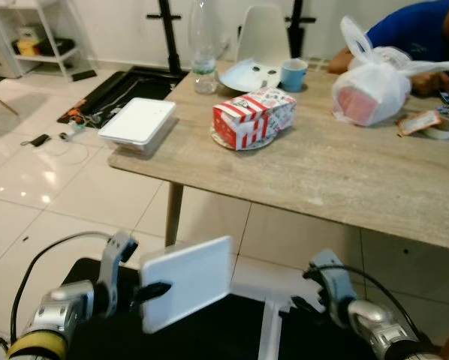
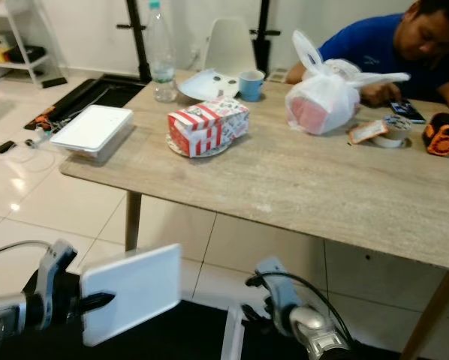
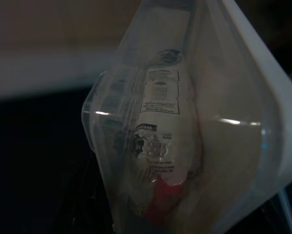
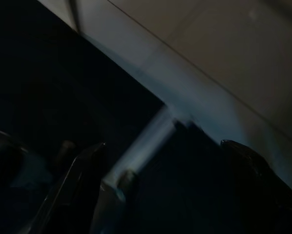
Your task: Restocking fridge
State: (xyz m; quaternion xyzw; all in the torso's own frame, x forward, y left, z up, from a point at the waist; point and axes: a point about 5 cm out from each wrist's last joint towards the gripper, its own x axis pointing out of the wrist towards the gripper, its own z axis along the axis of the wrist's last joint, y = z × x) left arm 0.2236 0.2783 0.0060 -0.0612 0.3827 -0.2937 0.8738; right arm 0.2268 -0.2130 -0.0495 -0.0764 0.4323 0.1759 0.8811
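My left gripper [image 1: 153, 291] is shut on the edge of a white-lidded clear plastic box [image 1: 187, 281], held low in front of me and short of the table. In the left wrist view the box [image 3: 185, 126] has a labelled food packet with red in it showing through its clear wall. A second white-lidded box [image 1: 138, 124] lies on the near left corner of the wooden table [image 1: 337, 180]. My right gripper [image 4: 164, 145] hangs low on the right, open, with nothing between its fingers.
On the table stand a red-and-white striped carton [image 1: 253, 116], a white plastic bag [image 1: 371, 90], a clear bottle [image 1: 203, 52] and a blue cup [image 1: 293, 73]. A person in blue [image 2: 390, 45] sits at the far right side. Tiled floor lies under the table.
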